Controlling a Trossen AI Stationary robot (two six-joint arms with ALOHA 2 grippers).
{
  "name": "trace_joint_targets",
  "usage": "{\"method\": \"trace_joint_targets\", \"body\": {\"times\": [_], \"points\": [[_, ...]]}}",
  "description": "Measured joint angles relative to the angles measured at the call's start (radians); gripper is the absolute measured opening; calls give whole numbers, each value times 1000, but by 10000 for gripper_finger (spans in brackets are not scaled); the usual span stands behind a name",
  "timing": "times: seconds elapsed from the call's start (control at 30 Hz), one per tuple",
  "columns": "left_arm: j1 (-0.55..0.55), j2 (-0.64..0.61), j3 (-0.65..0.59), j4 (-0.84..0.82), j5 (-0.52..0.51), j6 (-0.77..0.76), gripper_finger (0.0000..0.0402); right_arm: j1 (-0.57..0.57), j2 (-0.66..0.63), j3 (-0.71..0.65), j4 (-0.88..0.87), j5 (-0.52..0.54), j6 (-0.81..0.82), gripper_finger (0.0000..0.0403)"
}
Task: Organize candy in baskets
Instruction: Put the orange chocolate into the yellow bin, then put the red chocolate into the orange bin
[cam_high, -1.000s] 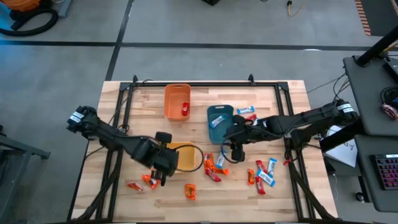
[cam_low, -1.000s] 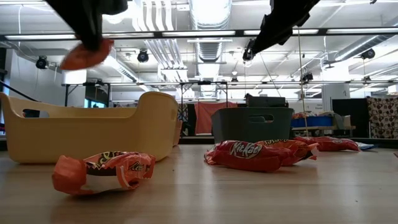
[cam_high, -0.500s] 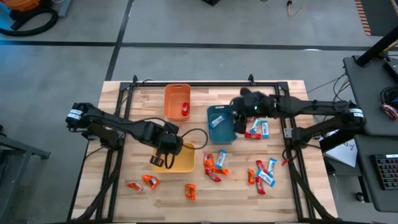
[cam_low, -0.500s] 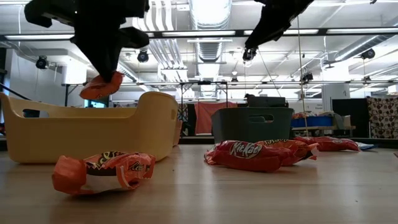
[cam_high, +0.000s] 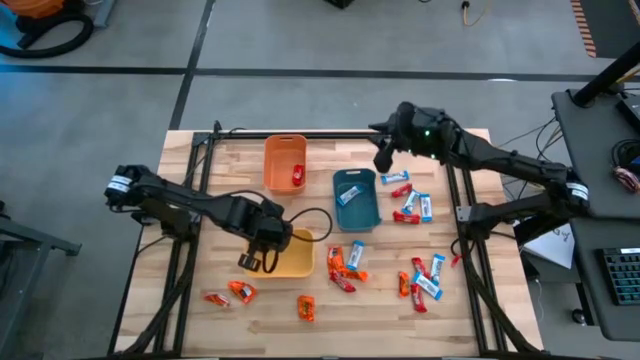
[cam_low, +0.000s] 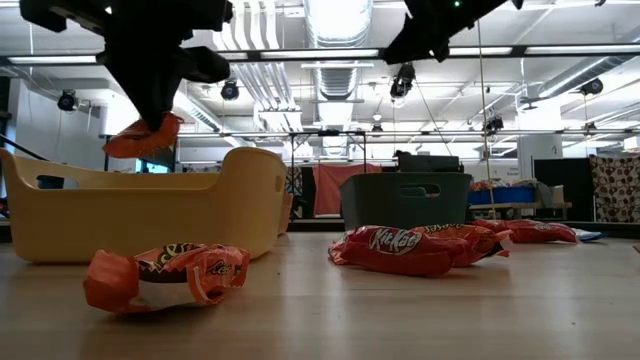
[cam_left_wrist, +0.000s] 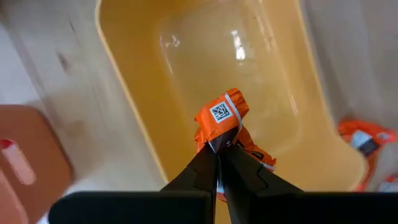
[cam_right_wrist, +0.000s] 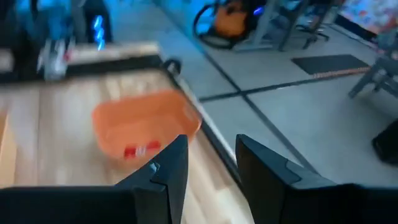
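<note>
Wooden table carries scattered candy; left hand pinches an orange candy above the yellow basket, right hand empty, parted, far-right beyond the teal basket.

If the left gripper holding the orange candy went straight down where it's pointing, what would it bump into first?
Most likely the bare floor of the yellow basket. The left gripper, shut on an orange candy, points down into it, and nothing else shows in between.
</note>
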Motion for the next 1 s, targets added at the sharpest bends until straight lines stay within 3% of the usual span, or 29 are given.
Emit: {"method": "trace_joint_targets", "body": {"times": [0.17, 0.53, 1.0], "points": [[-6, -19, 0, 31, 1, 4, 0, -24, -1, 0, 2, -1, 118, 127], [-1, -23, -71, 41, -26, -35, 4, -23, 0, 0, -86, -54, 174, 127], [-1, -25, -81, 32, 12, -56, 128, -5, 0, 0, -159, -59, 191, 127]]}}
